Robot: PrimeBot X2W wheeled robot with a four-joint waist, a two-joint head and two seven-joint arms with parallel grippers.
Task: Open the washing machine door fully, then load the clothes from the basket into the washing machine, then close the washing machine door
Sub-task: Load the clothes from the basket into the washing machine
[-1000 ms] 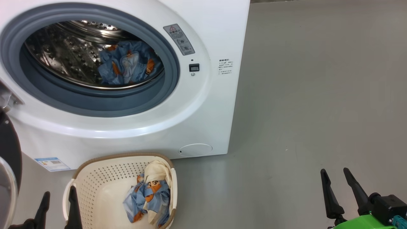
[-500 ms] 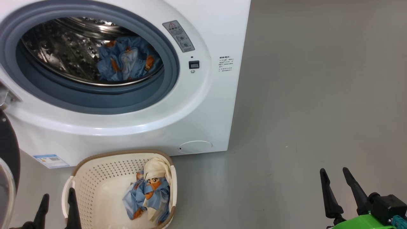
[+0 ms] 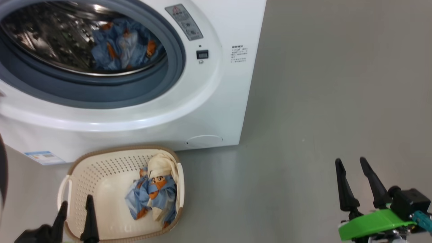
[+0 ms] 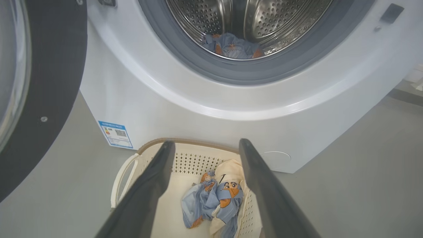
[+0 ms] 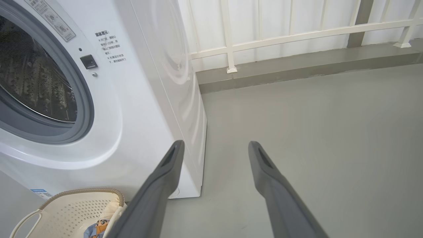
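The white washing machine [image 3: 209, 94] stands with its door [image 4: 49, 82] swung wide to the left, black rim and glass facing me. A bundle of light-blue clothes [image 3: 121, 47] lies in the steel drum. On the floor in front sits the cream basket [image 3: 101, 168], with more blue and cream clothes [image 3: 152, 199] against its right wall. My left gripper [image 3: 77, 199] hangs open above the basket's left side, empty; in its wrist view the left gripper [image 4: 206, 142] frames the clothes [image 4: 214, 201]. My right gripper [image 3: 350, 160] is open over bare floor, far right.
Grey floor [image 3: 320, 84] stretches to the right of the machine. The right wrist view shows a white railing [image 5: 297, 33] on a low kerb behind it. A small blue label [image 4: 115, 134] is stuck low on the machine's front, near the door.
The head camera has tilted down, so the machine and basket sit higher in the picture. My left gripper has edged right over the basket's left side. Both grippers stay open.
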